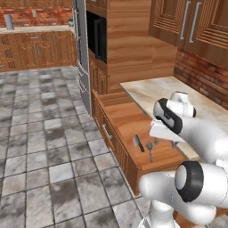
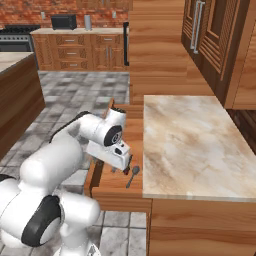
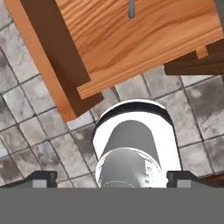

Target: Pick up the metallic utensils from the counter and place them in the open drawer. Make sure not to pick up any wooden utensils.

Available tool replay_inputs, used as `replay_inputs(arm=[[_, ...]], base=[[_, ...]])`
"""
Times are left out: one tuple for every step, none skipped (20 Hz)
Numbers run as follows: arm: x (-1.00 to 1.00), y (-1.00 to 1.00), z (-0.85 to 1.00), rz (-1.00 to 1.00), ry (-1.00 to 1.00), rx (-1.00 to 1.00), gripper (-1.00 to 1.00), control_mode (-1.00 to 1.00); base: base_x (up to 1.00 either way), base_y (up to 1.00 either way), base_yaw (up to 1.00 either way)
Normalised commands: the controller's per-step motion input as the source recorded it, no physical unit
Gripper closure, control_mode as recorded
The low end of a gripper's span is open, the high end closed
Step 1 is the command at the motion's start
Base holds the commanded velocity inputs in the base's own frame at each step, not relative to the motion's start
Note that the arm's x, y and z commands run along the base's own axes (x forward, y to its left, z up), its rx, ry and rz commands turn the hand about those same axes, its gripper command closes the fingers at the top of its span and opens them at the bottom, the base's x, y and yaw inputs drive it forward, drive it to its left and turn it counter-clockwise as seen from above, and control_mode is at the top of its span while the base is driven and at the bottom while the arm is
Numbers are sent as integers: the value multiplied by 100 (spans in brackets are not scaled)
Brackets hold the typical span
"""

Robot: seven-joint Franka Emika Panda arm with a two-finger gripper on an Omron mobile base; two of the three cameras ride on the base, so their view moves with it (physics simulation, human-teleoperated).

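The small grey-bladed cleaver [image 1: 139,143] and grey metal spoon [image 1: 150,148] are lying in the reddish-brown wooden drawer [image 1: 129,122]; I'm holding the gripper [image 3: 111,178] wide and empty, judging only retreat remains.

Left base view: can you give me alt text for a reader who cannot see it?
An open wooden drawer holds a small knife and a grey metal spoon lying side by side. The white arm's end effector hangs open just right of them, beside a marble counter.
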Motion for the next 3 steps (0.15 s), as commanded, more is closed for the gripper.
replay_inputs(arm=[[-72,36,93,0,0,-5,-100,-100],[-74,35,80,0,0,-13,-100,-100],[-76,36,71,0,-2,-17,-100,-100]], base=[[0,0,0],[0,0,0],[0,0,0]])
